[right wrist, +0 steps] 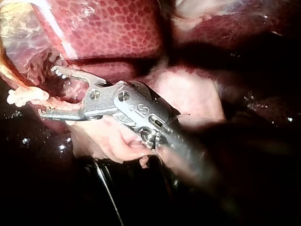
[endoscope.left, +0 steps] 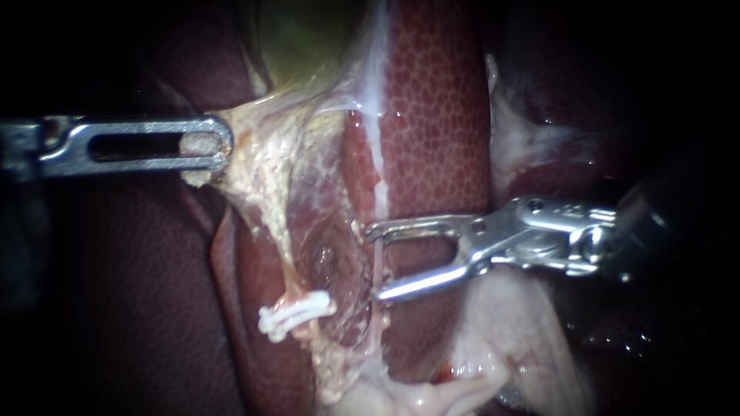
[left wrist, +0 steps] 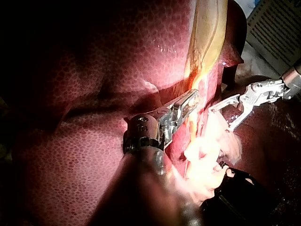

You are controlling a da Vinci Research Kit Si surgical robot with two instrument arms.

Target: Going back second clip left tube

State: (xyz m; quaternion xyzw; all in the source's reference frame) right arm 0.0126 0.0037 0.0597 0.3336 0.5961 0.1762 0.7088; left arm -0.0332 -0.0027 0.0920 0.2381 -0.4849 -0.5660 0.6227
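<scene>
Left instrument: your slotted steel left instrument (endoscope.left: 218, 146) is reaching in level from the left. Its jaws are clamping the pale stringy tissue (endoscope.left: 254, 154) under the yellow-green gallbladder (endoscope.left: 308, 38).
Right instrument: your hinged steel right instrument (endoscope.left: 375, 262) is lying across the dappled red liver (endoscope.left: 439, 115). Its jaws are gaping wide, gripping nothing.
Left tube: the thin pale left tube (endoscope.left: 279, 246) is running down the liver's hollow, carrying a white plastic clip (endoscope.left: 297, 312) low down. The clip is sitting near the open jaws but apart from them.
In the way: a thin whitish strand (endoscope.left: 378, 185) is passing right at those jaw tips.

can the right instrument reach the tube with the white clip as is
Probably yes: the right instrument, jaws open, sits close beside the tube above the clip; only a thin pale strand lies at its tips.
</scene>
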